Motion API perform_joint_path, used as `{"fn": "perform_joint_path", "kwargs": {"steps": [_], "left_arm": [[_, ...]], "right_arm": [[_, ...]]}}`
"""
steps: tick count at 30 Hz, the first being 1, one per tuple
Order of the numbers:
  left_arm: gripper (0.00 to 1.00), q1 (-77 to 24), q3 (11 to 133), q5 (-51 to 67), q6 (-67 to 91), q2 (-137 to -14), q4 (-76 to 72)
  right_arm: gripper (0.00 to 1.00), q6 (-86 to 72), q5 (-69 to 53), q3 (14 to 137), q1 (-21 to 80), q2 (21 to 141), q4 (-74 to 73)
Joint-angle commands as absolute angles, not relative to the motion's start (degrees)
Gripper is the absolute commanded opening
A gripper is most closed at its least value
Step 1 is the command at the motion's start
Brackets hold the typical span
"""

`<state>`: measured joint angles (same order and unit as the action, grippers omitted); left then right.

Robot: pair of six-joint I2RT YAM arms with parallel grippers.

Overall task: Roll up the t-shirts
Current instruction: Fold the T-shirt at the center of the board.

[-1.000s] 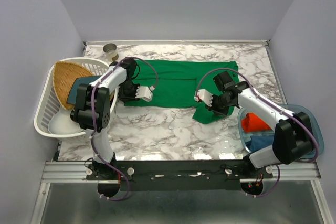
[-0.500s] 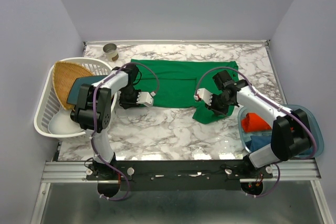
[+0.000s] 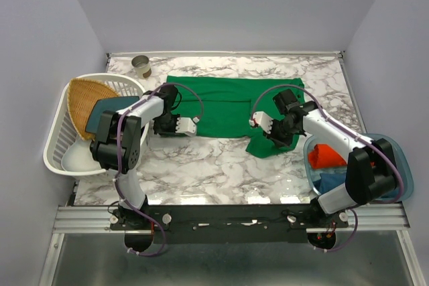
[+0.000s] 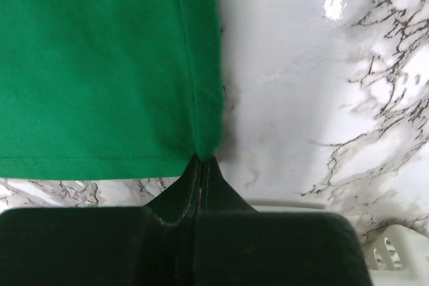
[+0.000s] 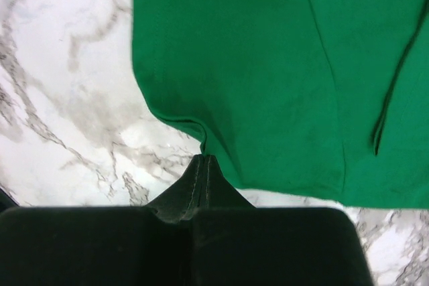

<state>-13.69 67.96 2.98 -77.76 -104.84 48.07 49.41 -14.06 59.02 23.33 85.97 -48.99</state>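
1. While both arms reach over the white grey-veined marble table, the bright green cloth t-shirt lies flat across its middle, folded into a long band running left to right.
2. Left gripper: fingers pressed together, pinching the shirt's near-left corner. The left wrist view shows the tips meeting right where the hem and the folded edge join.
3. Right gripper: fingers also closed tight, nipping the near edge of the shirt's right part. The right wrist view has the cloth puckered at the tips.
4. Right end of the shirt has a flap drooping toward the near side, under the right gripper.
5. Orange-red cloth bundle and blue cloth bundle sit in a translucent blue plastic bin at the table's right edge.
6. White slatted plastic basket at far left holds a tan woven wicker tray and a dark teal flat plate.
7. Small round cup stands at the rear-left corner, apart from the shirt.
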Motion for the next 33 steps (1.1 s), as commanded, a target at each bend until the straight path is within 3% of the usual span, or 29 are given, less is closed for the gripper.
{"fn": "perform_joint_path", "kwargs": {"steps": [1, 7, 21, 33], "left_arm": [[0.00, -13.4, 67.8, 3.5, -74.3, -105.6, 46.5], [0.00, -13.4, 73.0, 5.0, -70.3, -105.6, 47.4], [0.00, -12.2, 89.8, 4.3, -62.2, -113.1, 54.4], [0.00, -9.6, 97.8, 2.9, -56.3, -116.9, 53.4]], "right_arm": [[0.00, 47.0, -11.1, 61.7, 17.9, 84.4, -49.6], [0.00, 47.6, -9.1, 68.9, 11.1, 84.2, -50.2], [0.01, 49.2, -3.3, 81.6, 10.2, 87.4, -46.4], [0.00, 50.7, 1.2, 84.2, 7.6, 91.1, -42.6]]}}
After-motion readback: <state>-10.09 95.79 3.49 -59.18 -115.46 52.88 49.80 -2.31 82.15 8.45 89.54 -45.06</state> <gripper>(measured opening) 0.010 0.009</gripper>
